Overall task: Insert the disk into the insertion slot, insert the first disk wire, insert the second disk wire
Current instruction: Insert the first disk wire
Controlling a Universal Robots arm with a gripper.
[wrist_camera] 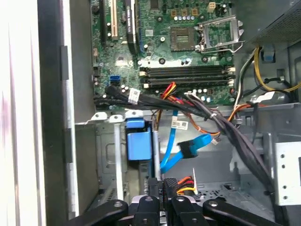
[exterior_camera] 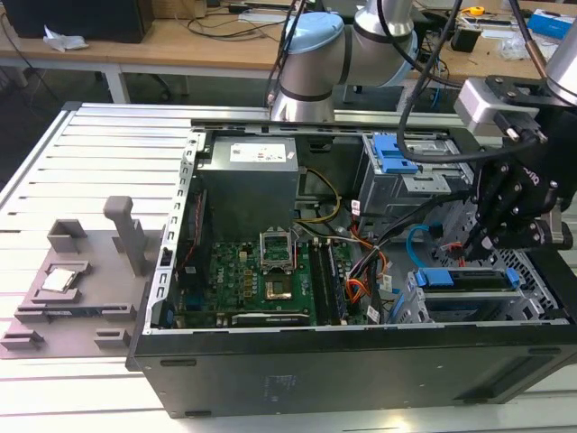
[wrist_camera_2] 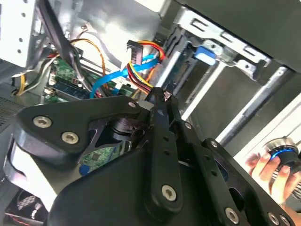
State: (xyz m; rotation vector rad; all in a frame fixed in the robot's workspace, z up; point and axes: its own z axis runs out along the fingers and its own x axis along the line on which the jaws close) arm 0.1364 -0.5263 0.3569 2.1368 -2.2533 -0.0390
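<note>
The gripper is clamped on what seems to be the first disk wire, near the disk seated in the insertion slot. Its plug should go in square, clear of the second disk wire.

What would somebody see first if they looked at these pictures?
A big open computer case with a green circuit board inside. At the exterior view's right, the black gripper dips into it, pinching the orange-red wires next to a light-blue cable.
</note>
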